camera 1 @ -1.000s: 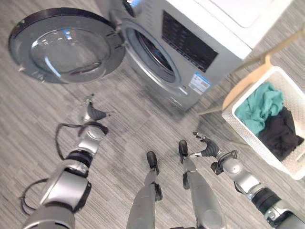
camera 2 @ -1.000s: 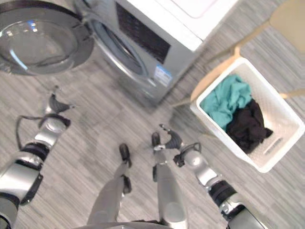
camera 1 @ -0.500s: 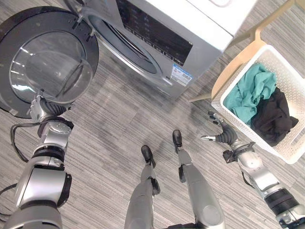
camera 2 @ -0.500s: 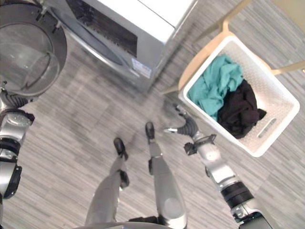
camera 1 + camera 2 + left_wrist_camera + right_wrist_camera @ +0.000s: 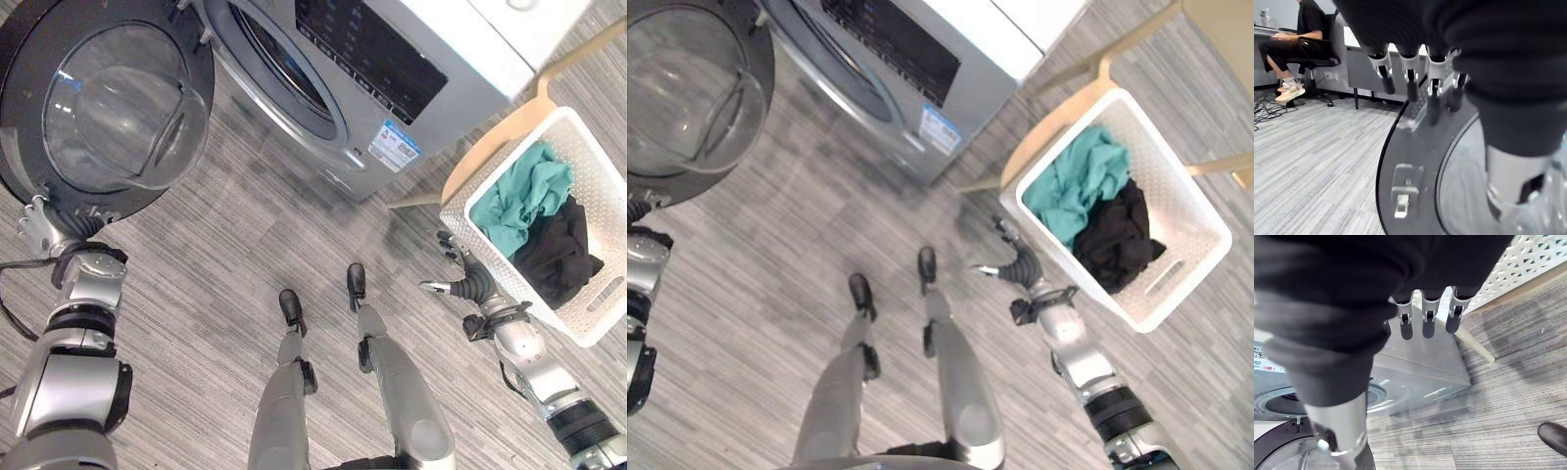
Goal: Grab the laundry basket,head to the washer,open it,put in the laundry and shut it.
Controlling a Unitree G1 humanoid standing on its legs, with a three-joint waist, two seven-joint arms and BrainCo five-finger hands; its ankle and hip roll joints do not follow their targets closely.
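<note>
Left eye view: washer (image 5: 392,59) door (image 5: 108,108) wide open, laundry basket (image 5: 549,220) on a pale chair (image 5: 490,147) beside the washer, teal cloth (image 5: 514,201) and black cloth (image 5: 558,250) inside. Looks like the loading step. Next, probably reach into the basket and grab a cloth. Right hand (image 5: 468,281) just beside the basket wall, fingers loose, holding nothing. Left hand (image 5: 44,227) low at the door's edge, fingers straight, holding nothing.
</note>
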